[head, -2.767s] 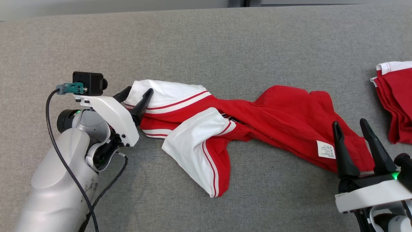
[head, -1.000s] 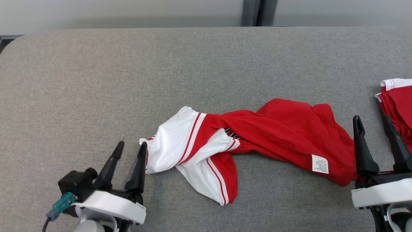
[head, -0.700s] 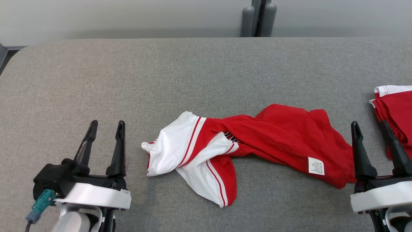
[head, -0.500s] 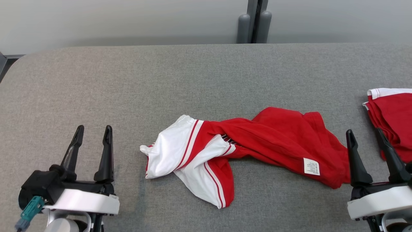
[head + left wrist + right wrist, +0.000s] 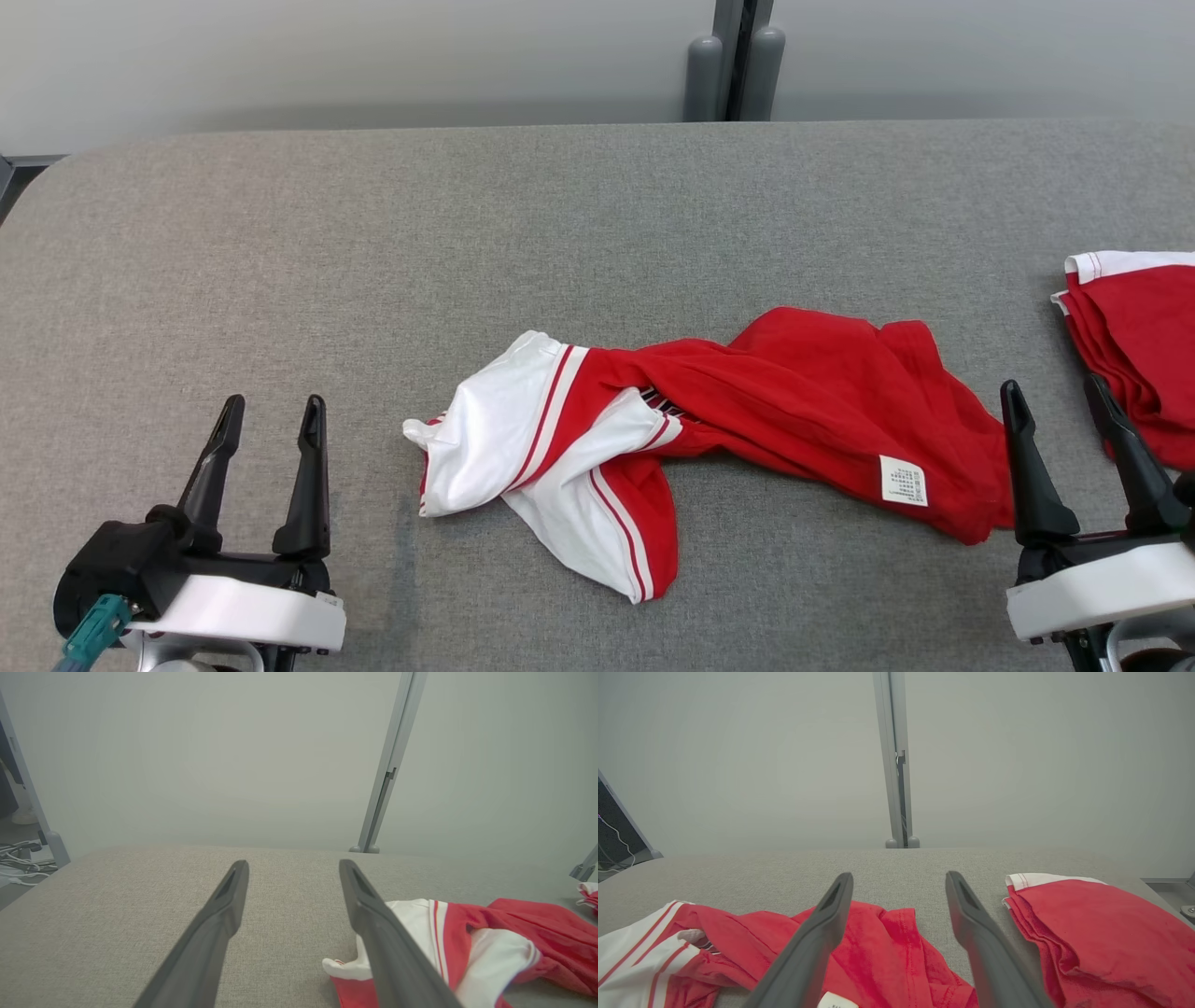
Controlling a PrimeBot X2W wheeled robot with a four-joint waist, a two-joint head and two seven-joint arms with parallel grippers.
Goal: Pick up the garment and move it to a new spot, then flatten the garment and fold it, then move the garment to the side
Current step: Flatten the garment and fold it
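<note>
The garment (image 5: 747, 420) is a red shirt with white, red-striped sleeves, lying crumpled in a long heap across the middle of the grey padded table (image 5: 467, 233); a white care label shows near its right end. My left gripper (image 5: 274, 413) stands open at the lower left, apart from the white sleeve end (image 5: 406, 933), nothing between its fingers. My right gripper (image 5: 1050, 396) stands open at the lower right, just off the garment's red hem (image 5: 887, 952), holding nothing.
A second red garment with white trim, folded (image 5: 1134, 345), lies at the table's right edge, also in the right wrist view (image 5: 1101, 924). A grey post (image 5: 733, 56) stands behind the table's far edge against a pale wall. Cables lie on the floor (image 5: 21, 858) past the table's left end.
My left gripper let go of the white sleeve and drew back to the lower left, open. The sleeve end fell into a crumpled heap. The camera tilted up; the right gripper stayed open.
</note>
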